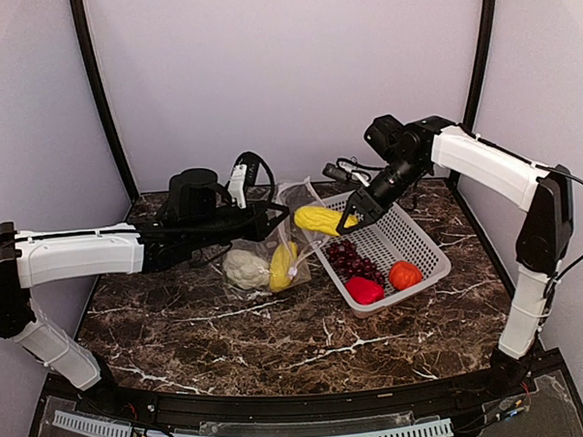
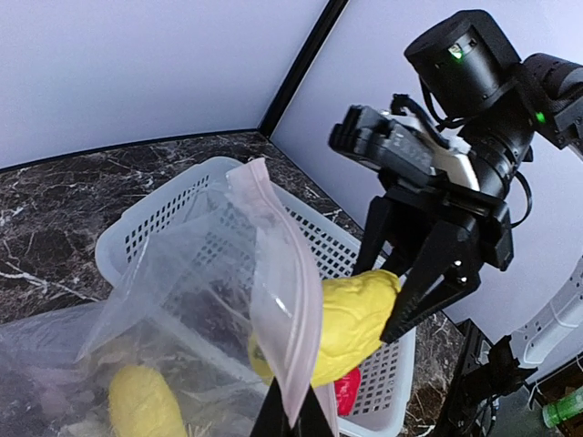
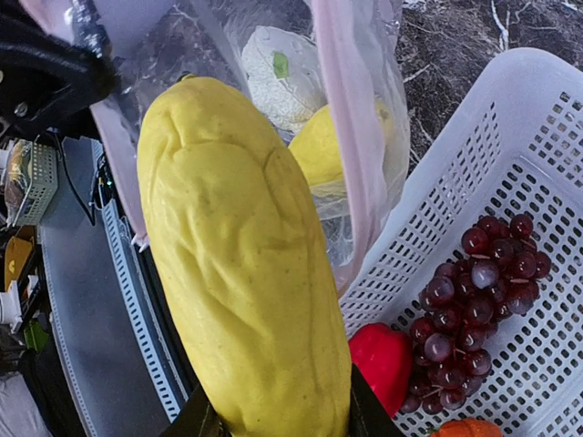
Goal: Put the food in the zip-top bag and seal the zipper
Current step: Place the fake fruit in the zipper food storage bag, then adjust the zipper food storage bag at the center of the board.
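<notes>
My left gripper [image 1: 284, 217] [image 2: 296, 414] is shut on the pinkish zipper [image 2: 282, 300] [image 3: 351, 137], holding the mouth of the zip-top bag [image 1: 274, 253] up. Inside the bag lie a white cauliflower [image 1: 245, 269] [image 3: 273, 77] and a yellow piece [image 1: 282, 267] [image 2: 146, 405]. My right gripper [image 1: 345, 219] [image 3: 273, 423] is shut on a second yellow piece [image 1: 319, 218] [image 2: 355, 319] [image 3: 246, 273], held in the air just at the bag's mouth. Purple grapes [image 1: 353, 259] [image 3: 474, 291], a red pepper [image 1: 364, 290] [image 3: 383, 360] and a tomato [image 1: 404, 274] lie in the basket.
The white perforated basket [image 1: 408, 238] [image 2: 164, 214] [image 3: 547, 118] sits right of the bag, its near-left rim touching the plastic. Dark marble table [image 1: 278, 345] stretches toward the arm bases. Walls close off the back and both sides.
</notes>
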